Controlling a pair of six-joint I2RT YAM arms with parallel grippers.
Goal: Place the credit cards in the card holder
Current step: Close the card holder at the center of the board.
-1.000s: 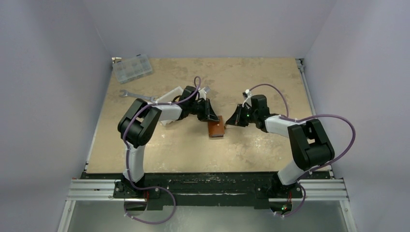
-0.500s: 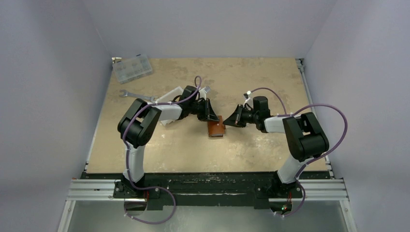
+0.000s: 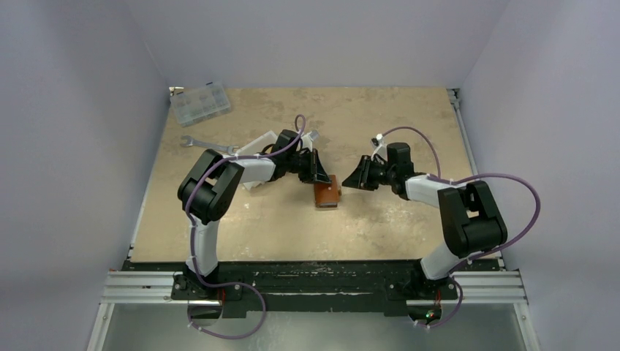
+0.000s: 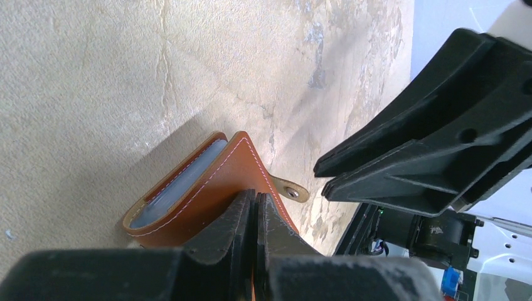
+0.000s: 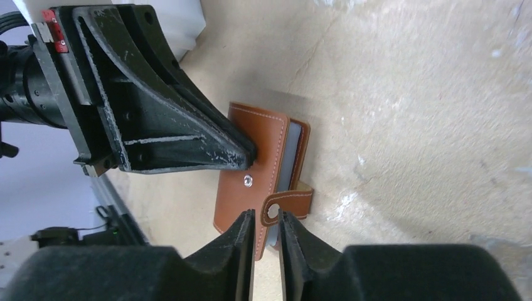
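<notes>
The brown leather card holder (image 3: 327, 196) lies folded on the table between my two grippers. My left gripper (image 4: 254, 199) is shut, its tips resting on the top cover (image 4: 223, 172). My right gripper (image 5: 266, 216) stands slightly open at the holder's near edge, with the end of the snap strap (image 5: 290, 204) just in front of its fingertips. The round stud (image 5: 248, 181) on the cover is bare and the strap is unfastened. Grey-blue layers (image 5: 293, 147) show between the covers. No loose credit cards are in view.
A white tray (image 3: 262, 140) sits under my left arm. A silver wrench (image 3: 207, 143) lies left of it. A clear compartmented box (image 3: 199, 103) stands at the far left corner.
My right gripper's jaws have parted a little beside the strap; they were shut before. The left gripper has closed the last bit and stays on the cover.
</notes>
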